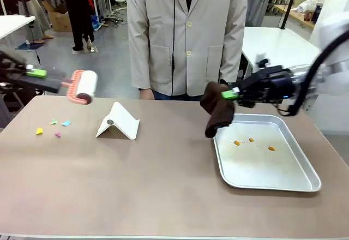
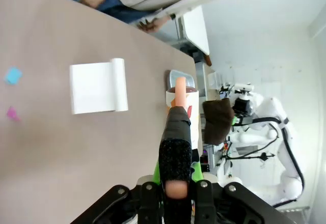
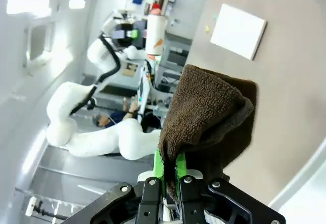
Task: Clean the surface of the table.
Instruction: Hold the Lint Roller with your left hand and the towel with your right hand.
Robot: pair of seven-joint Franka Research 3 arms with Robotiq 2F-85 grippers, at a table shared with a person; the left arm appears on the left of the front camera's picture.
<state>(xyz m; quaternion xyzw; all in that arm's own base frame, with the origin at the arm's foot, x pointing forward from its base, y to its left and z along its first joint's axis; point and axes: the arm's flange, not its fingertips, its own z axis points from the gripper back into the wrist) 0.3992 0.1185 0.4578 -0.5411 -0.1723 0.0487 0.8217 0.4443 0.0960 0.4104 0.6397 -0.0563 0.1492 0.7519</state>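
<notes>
The brownish table (image 1: 136, 185) spreads across the front view, with small coloured paper scraps (image 1: 53, 126) at its far left. My left gripper (image 1: 38, 73) hovers above that far-left corner, shut on the black handle of a lint roller (image 1: 83, 87) with a pink frame and white roll. In the left wrist view the lint roller (image 2: 178, 122) runs out from my left gripper (image 2: 175, 188). My right gripper (image 1: 232, 93) is shut on a dark brown cloth (image 1: 217, 110) that hangs over the tray's far-left corner. In the right wrist view the cloth (image 3: 206, 112) drapes over my right gripper (image 3: 168, 175).
A shiny metal tray (image 1: 305, 180) with small orange bits (image 1: 252, 141) lies at the right. A white folded stand (image 1: 119, 122) sits left of centre. A person in a pale coat (image 1: 188, 33) stands at the far edge.
</notes>
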